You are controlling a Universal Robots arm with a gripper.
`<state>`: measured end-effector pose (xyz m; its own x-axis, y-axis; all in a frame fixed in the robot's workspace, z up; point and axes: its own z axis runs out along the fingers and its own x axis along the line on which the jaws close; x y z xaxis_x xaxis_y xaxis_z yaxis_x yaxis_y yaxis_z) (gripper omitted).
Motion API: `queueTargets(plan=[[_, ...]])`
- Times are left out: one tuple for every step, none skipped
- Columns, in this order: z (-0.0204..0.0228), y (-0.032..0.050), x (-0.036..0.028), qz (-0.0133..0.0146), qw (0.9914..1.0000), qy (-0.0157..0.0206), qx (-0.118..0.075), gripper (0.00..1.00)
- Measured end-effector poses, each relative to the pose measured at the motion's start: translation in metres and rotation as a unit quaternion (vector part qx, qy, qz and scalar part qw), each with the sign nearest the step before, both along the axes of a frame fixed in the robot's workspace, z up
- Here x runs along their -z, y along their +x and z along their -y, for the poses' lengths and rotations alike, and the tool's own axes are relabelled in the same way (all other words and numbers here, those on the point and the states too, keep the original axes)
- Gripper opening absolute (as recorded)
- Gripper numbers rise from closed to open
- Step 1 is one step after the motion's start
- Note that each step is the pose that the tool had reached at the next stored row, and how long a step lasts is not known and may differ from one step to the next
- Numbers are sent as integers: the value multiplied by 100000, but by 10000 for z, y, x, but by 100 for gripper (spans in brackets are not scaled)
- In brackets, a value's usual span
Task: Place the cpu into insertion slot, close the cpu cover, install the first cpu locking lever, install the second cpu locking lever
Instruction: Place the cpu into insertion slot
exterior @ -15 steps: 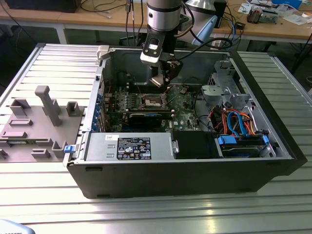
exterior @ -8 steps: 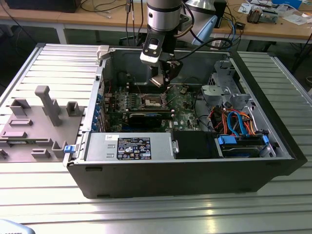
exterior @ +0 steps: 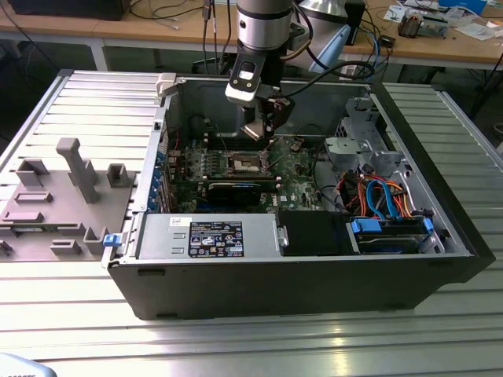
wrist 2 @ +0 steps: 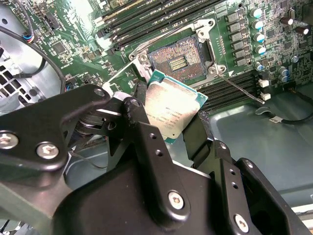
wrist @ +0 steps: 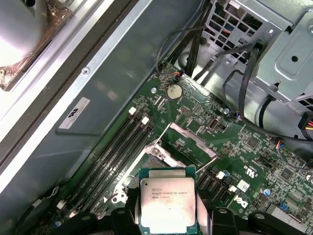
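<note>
Silver-topped cpu is clamped by its edges between the two dark fingers of the pincer, closed only to the chip's width. It hangs tilted just above the open slot on the green board. At that tilt I'd worry it lands askew and bends the socket pins, or slips from so thin a grip. From the upper middle of the exterior view the arm reaches down into the open case, wrist near vertical.

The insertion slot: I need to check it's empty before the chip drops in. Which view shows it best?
The second wrist view: the insertion slot lies uncovered, its contact field visible. In the first wrist view the cpu hides part of it; the exterior view shows it distant.
</note>
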<state>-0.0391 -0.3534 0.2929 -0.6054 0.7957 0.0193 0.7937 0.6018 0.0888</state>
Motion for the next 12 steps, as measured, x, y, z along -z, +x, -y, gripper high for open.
queueTargets(plan=[[0,0,0,0,100000,-1,42,55],[0,0,0,-1,100000,0,82,55],[0,0,0,4,100000,1,127,55],[0,0,0,1,100000,1,168,55],[0,0,0,2,100000,-1,214,55],[0,0,0,-1,100000,1,306,55],[0,0,0,-1,99999,-1,371,55],[0,0,0,0,99999,0,408,55],[0,0,1,2,99999,3,474,55],[0,0,0,1,99999,0,516,55],[0,0,0,0,99998,-2,578,55],[0,0,0,0,99998,0,617,55]])
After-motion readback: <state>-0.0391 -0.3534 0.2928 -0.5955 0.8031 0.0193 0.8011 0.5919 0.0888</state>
